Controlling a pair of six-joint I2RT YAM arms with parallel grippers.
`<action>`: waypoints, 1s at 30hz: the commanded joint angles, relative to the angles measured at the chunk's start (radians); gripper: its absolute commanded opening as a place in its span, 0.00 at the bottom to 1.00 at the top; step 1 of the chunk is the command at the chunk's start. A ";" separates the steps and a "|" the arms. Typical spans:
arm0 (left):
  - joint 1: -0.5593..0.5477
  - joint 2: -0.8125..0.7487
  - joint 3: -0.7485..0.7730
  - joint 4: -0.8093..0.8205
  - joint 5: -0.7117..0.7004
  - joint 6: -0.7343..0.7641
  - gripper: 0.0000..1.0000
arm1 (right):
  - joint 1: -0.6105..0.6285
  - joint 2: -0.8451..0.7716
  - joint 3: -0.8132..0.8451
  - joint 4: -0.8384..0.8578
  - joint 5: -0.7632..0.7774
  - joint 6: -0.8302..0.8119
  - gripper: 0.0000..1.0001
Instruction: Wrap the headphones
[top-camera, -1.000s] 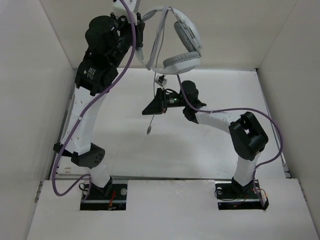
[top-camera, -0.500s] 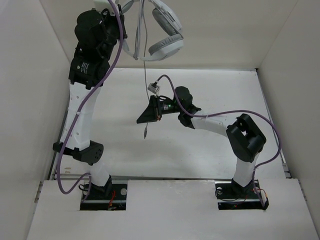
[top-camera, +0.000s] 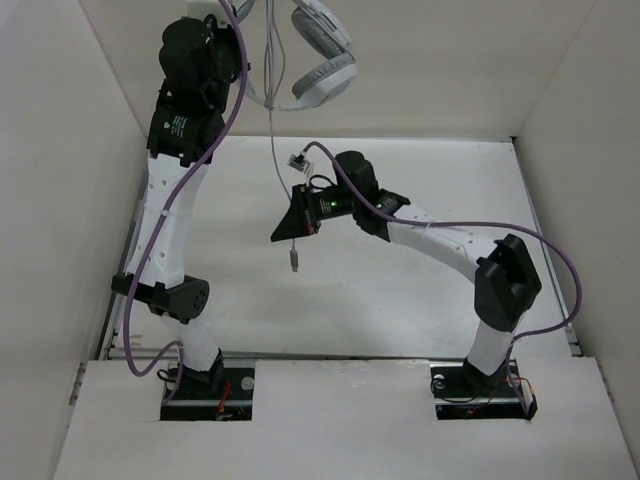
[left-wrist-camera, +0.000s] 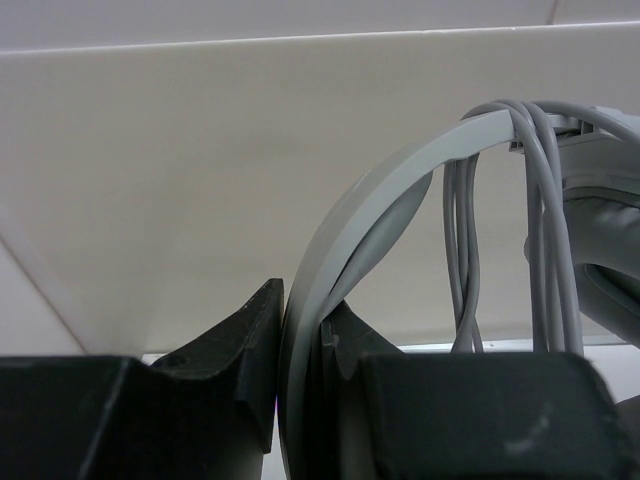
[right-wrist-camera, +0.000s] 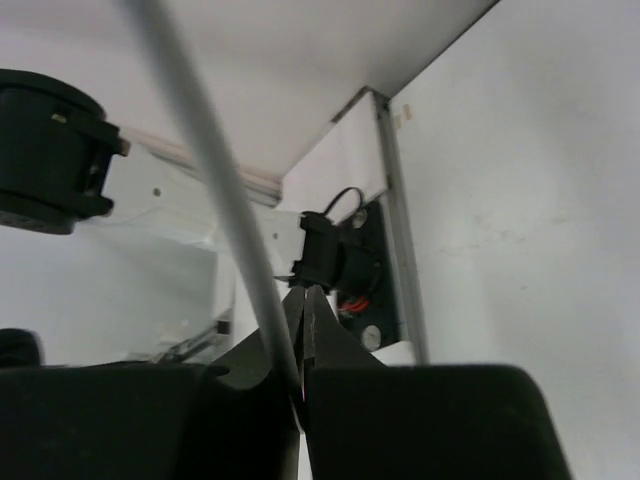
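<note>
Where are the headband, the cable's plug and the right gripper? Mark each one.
headband (left-wrist-camera: 385, 190): left wrist view, on its curved grey band.
plug (top-camera: 294, 262): top view, on its hanging end.
right gripper (top-camera: 276, 236): top view, between its fingertips.

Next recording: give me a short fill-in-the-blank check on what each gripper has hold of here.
1. The left gripper is shut on the headphones' ____.
2. The right gripper is shut on the thin grey ____.
3. The plug dangles free just past the ____ gripper.
Missing words: headband; cable; right.
</note>
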 joint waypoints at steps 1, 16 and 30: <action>-0.002 -0.022 -0.011 0.179 -0.037 -0.047 0.00 | 0.011 -0.084 0.141 -0.384 0.120 -0.359 0.00; -0.002 -0.036 -0.207 0.273 -0.070 0.045 0.00 | 0.145 -0.186 0.414 -0.911 0.817 -1.240 0.02; -0.116 -0.150 -0.500 0.270 -0.060 0.093 0.00 | 0.085 -0.187 0.488 -0.670 1.309 -1.769 0.00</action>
